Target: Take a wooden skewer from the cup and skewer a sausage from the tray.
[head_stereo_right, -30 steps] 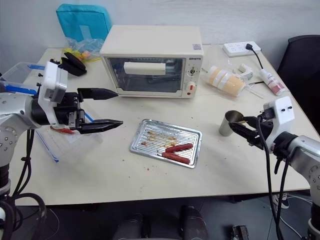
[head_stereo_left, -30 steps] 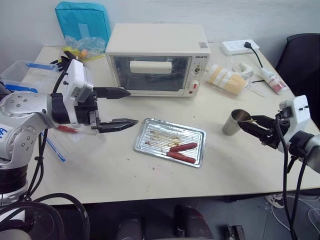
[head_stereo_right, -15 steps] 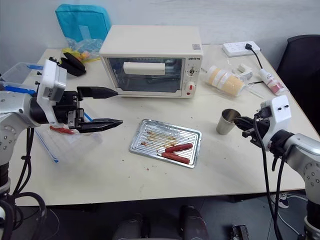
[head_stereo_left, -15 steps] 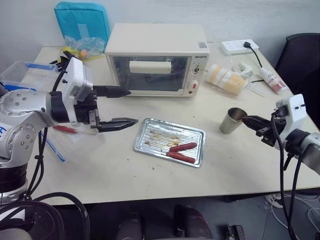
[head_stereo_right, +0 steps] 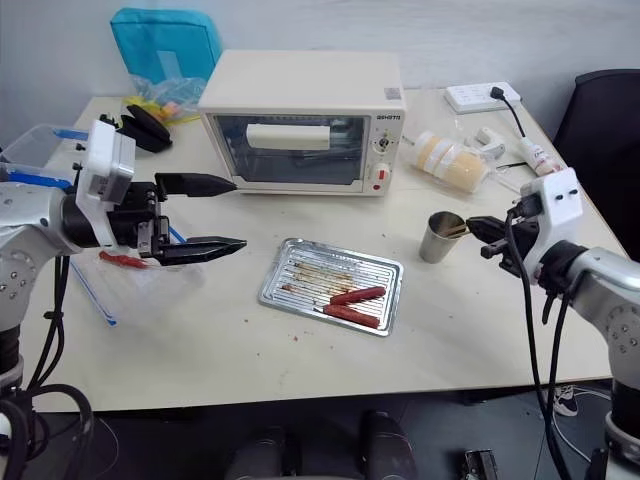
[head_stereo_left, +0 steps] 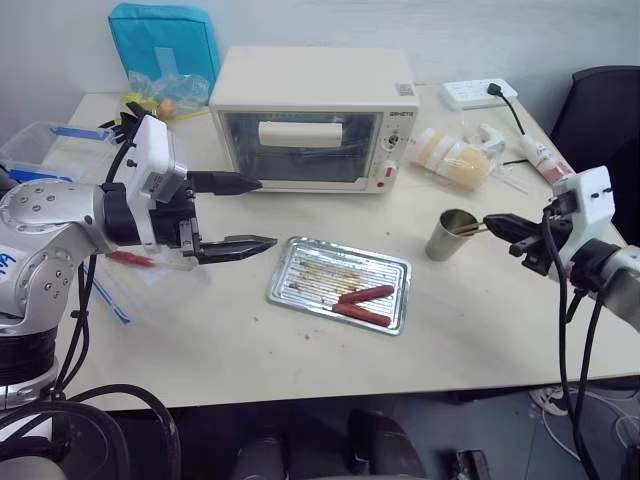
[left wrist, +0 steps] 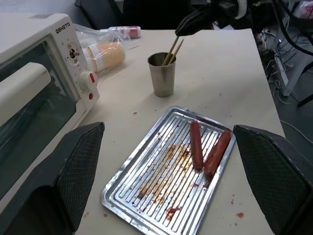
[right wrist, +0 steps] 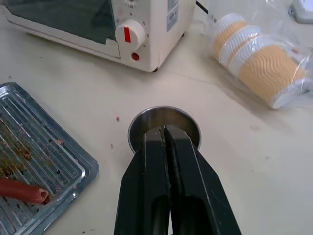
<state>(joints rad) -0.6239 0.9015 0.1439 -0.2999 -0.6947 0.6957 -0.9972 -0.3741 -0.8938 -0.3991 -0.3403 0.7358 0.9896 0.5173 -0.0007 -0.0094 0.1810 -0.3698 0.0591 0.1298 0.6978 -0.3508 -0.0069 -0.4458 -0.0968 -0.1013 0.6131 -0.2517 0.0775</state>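
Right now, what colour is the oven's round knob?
Cream with a red mark on the knob; the right wrist view shows it best.

a cream surface [head_stereo_left: 250, 350] stands against a pale wall [head_stereo_left: 480, 30]. a black chair [head_stereo_left: 605, 100] sits at its far right corner.

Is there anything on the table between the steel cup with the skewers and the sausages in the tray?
Nothing visible. Bare tabletop separates the cup from the tray, and both sausages lie uncovered near the tray's cup-side end. The right gripper is shut at the skewers above the cup.
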